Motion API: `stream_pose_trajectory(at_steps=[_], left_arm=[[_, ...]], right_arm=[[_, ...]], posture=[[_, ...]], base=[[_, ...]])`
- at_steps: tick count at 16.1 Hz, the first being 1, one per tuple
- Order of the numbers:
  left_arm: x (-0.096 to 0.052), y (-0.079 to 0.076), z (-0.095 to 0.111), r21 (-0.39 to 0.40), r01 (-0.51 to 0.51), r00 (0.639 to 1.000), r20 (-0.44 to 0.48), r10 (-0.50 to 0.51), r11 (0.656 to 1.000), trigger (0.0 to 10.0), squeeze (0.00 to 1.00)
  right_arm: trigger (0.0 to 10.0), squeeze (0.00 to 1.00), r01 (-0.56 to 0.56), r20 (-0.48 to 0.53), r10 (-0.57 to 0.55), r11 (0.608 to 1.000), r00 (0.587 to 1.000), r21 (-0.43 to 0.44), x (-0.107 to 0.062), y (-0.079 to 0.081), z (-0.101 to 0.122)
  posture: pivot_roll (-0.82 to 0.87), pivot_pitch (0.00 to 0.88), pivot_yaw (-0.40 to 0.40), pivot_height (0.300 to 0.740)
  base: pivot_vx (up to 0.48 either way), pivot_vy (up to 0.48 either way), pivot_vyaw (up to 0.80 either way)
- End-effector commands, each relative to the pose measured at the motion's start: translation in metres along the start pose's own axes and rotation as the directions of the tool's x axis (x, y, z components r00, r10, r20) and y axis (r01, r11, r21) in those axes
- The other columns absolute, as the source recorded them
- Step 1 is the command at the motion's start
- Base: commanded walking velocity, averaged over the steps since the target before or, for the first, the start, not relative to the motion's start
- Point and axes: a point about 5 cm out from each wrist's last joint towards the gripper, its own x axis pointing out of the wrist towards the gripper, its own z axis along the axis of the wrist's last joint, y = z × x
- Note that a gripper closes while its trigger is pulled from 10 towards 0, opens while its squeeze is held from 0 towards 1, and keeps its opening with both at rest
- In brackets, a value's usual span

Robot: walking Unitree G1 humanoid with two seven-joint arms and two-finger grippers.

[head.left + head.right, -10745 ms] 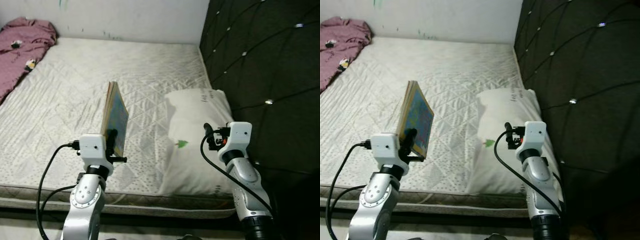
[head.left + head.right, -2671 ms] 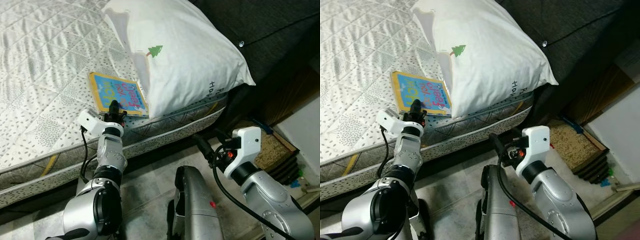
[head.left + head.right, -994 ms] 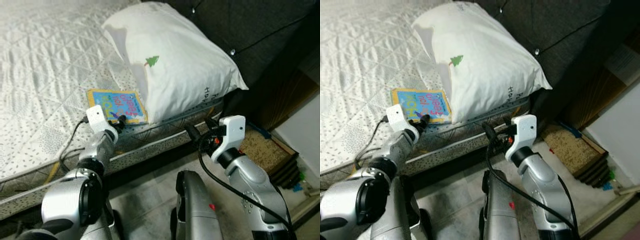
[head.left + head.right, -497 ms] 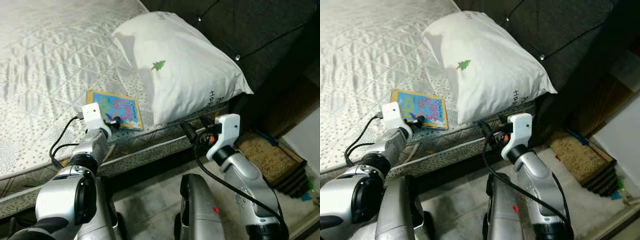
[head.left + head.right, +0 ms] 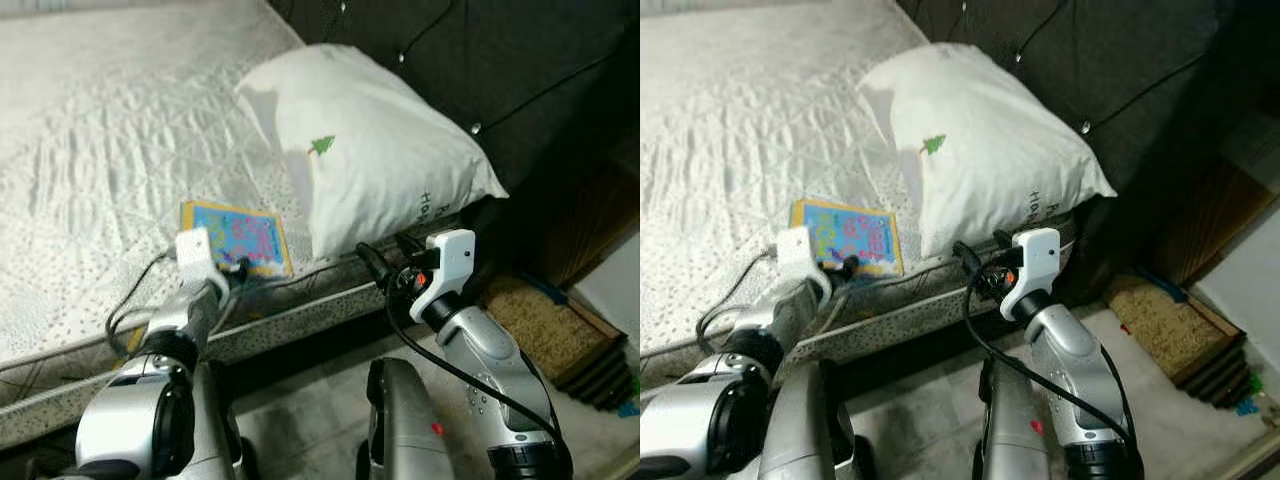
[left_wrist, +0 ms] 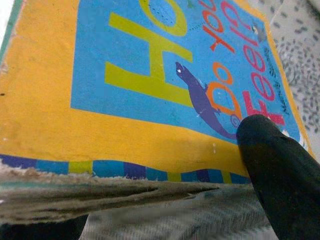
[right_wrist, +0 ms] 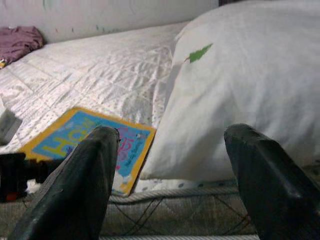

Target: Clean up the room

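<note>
One thin picture book with a blue cover and yellow border [image 5: 236, 236] lies flat on the white quilted mattress [image 5: 90, 150], near its front edge and just beside the one large white pillow with a small green tree print [image 5: 375, 165]. The pillow leans against the dark tufted headboard [image 5: 480, 60].

The left gripper [image 5: 237, 268] sits at the book's near edge; in the left wrist view one black finger [image 6: 280, 165] lies over the cover's corner and the other shows under the worn edge, so the jaws close on the book [image 6: 165, 85]. The right gripper [image 5: 385, 258] hovers at the mattress edge below the pillow, jaws spread wide with nothing between them, the book well to its side. A slat-sided box with a tan, grainy top stands on the floor beside the bed.
</note>
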Motion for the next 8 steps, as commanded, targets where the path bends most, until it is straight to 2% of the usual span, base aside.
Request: stream_pose_trajectory(at_steps=[1,2,3,4,5,6,7,8], left_arm=[[-0.003,0.019,-0.033,-0.068,-0.068,0.987,-0.152,0.057,0.995,10.0,1.00],[-0.003,0.018,-0.031,-0.110,-0.072,0.986,-0.157,0.055,0.991,10.0,1.00],[-0.002,0.014,-0.027,-0.094,-0.052,0.989,-0.145,0.038,0.994,10.0,1.00],[-0.002,0.007,0.001,-0.107,-0.054,0.995,0.073,0.062,0.993,10.0,0.75],[-0.002,0.006,0.005,-0.126,-0.051,0.993,0.102,0.064,0.991,10.0,0.75],[-0.003,0.003,0.008,-0.263,0.005,0.991,0.133,0.031,0.965,10.0,0.00],[-0.004,0.002,0.008,-0.333,0.047,0.987,0.162,0.008,0.942,10.0,0.00],[-0.004,0.002,0.007,-0.323,0.062,0.984,0.176,-0.004,0.944,0.0,0.00]], right_arm=[[10.0,0.00,-0.011,-0.007,0.011,1.000,1.000,0.003,0.000,0.002,-0.003],[10.0,0.00,-0.016,-0.007,0.016,1.000,1.000,0.002,0.001,0.003,-0.002],[10.0,0.00,-0.015,-0.003,0.015,1.000,1.000,0.000,0.000,0.003,-0.001],[10.0,0.00,0.007,0.001,-0.007,1.000,1.000,-0.014,-0.003,-0.003,0.001],[10.0,0.00,0.011,0.002,-0.011,1.000,1.000,-0.017,-0.003,-0.004,0.001],[10.0,0.00,0.042,0.008,-0.042,0.999,0.999,-0.028,-0.004,-0.008,0.001],[10.0,0.00,0.069,0.017,-0.068,0.997,0.998,-0.036,-0.005,-0.011,0.001],[10.0,0.00,0.077,0.023,-0.077,0.996,0.997,-0.038,-0.003,-0.011,0.002]], posture=[[-0.08,0.067,-0.016,0.528],[-0.08,0.067,-0.016,0.528],[-0.09,0.068,-0.012,0.528],[-0.09,0.068,-0.010,0.528],[-0.09,0.068,-0.010,0.528],[-0.09,0.067,-0.012,0.528],[-0.09,0.067,-0.014,0.528],[-0.09,0.066,-0.016,0.528]], base=[[0.000,0.000,0.00],[0.000,0.000,0.00],[0.000,0.000,0.00],[0.000,0.000,0.00],[0.000,0.000,0.00],[0.000,0.000,0.00],[0.000,0.000,0.00],[0.000,0.000,0.00]])
